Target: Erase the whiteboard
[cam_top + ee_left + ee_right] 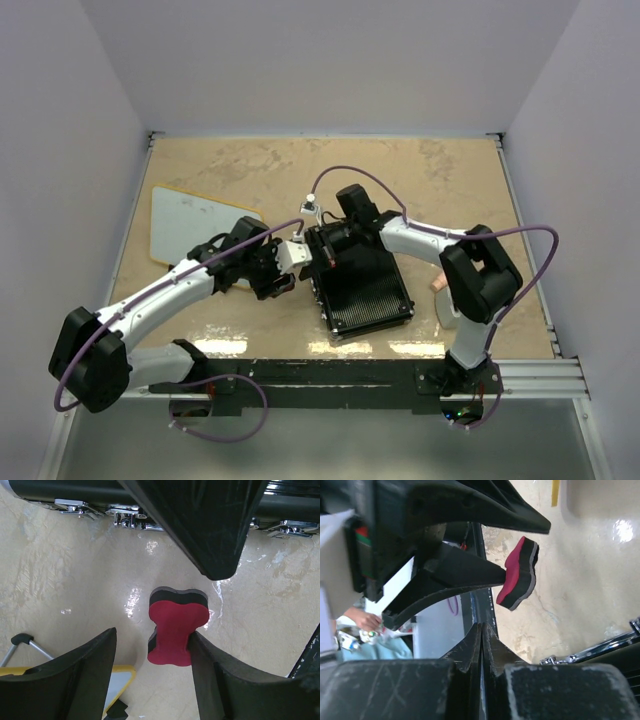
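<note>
1. Eraser (175,630) sits between the left gripper (154,637) fingers. Jaws are wide: one finger touches it, the other is well apart. We judge there's no grasp yet.
2. Right gripper (481,630) is pinched closed on nothing we can see, close above the eraser, beside the case (365,290).
3. Whiteboard (195,225) lies at the left of the table (450,180), apart from the eraser. We can't read any writing on it from the top view.
4. Risk: an off-centre close shoves or tips the eraser. We'd end up clamping a corner, and it could slip out mid-wipe.
5. Risk: the grippers are crowded, so lifting could clip the right fingers or the case latches.
6. Risk: nothing holds the board, so wipe pressure could slide it.
</note>
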{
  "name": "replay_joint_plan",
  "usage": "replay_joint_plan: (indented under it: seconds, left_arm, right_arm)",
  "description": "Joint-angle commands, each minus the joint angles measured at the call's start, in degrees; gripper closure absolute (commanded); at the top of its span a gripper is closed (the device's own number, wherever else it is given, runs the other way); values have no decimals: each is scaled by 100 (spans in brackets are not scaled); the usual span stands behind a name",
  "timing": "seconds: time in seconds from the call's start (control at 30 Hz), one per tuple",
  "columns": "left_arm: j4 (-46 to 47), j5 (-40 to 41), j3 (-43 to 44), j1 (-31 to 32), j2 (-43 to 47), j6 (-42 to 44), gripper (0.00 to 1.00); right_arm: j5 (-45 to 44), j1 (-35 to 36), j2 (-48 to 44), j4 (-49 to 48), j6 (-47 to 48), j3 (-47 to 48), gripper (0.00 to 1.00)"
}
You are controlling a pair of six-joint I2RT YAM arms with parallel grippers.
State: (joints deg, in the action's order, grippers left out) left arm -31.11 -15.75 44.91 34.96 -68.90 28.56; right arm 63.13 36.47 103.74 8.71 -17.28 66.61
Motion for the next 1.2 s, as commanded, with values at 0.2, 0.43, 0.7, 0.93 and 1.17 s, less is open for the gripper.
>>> replay_joint_plan:
  seconds: [0.2,0.43,0.7,0.93,1.17]
  left_arm:
    - [176,46,62,37,237,-351,35]
    - [132,45,80,28,237,-333,35]
    - [-280,-191,465,2,544,-421,31]
    - [-1185,-1071,1932,-296,624,-439,4]
    - [-1600,-1598,3822,-1842,-454,-1184,0]
  right_arm:
    - [-55,247,172,-2530,-2323,-719,100]
    - [-450,370,462,-1962,-1878,-343,100]
    - [-609,449,445,-1364,-1279,-35,100]
    - [-908,72,-187,-732,-532,826,100]
    - [-1381,-1114,-829,-265,-48,1539,67]
